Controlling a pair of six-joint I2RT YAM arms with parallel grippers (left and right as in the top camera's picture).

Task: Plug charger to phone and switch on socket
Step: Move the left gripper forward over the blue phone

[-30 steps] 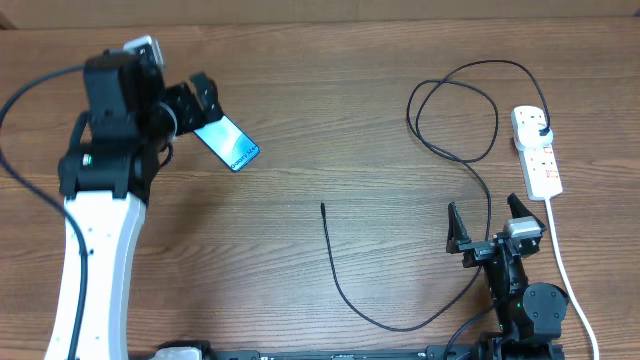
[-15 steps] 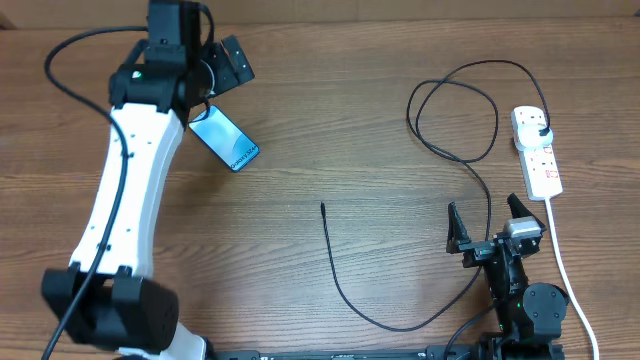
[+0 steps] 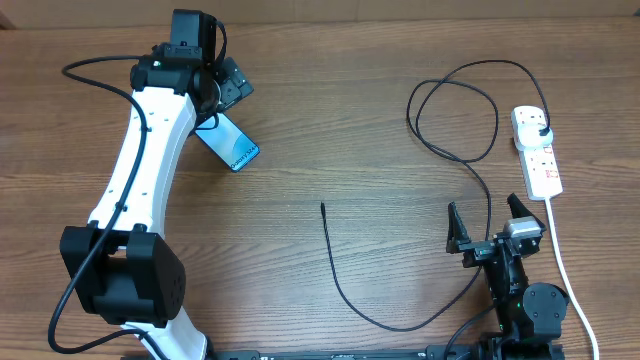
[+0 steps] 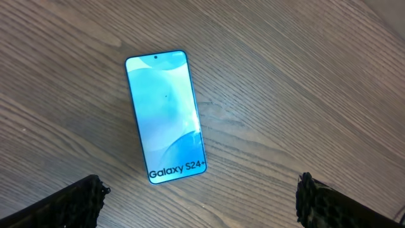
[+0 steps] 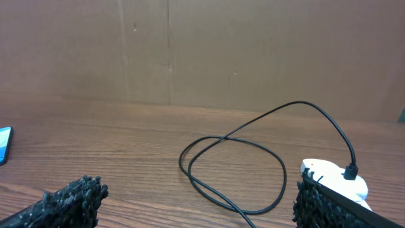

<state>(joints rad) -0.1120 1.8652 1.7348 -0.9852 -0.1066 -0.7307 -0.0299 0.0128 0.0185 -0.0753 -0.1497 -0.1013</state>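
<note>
Left arm stretched far out, left claw point(image 4: 201, 201) wide open, hovering over phone point(image 4: 166, 117). Phone flat on table point(image 4: 304, 95) just ahead of claw, long axis roughly along its reach, text end nearest. Right claw point(image 3: 493, 222) open, empty.

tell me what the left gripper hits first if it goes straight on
Probably the phone, lying flat on the table under the open left gripper; it sits off centre, so bare wood beside it could come first.
</note>
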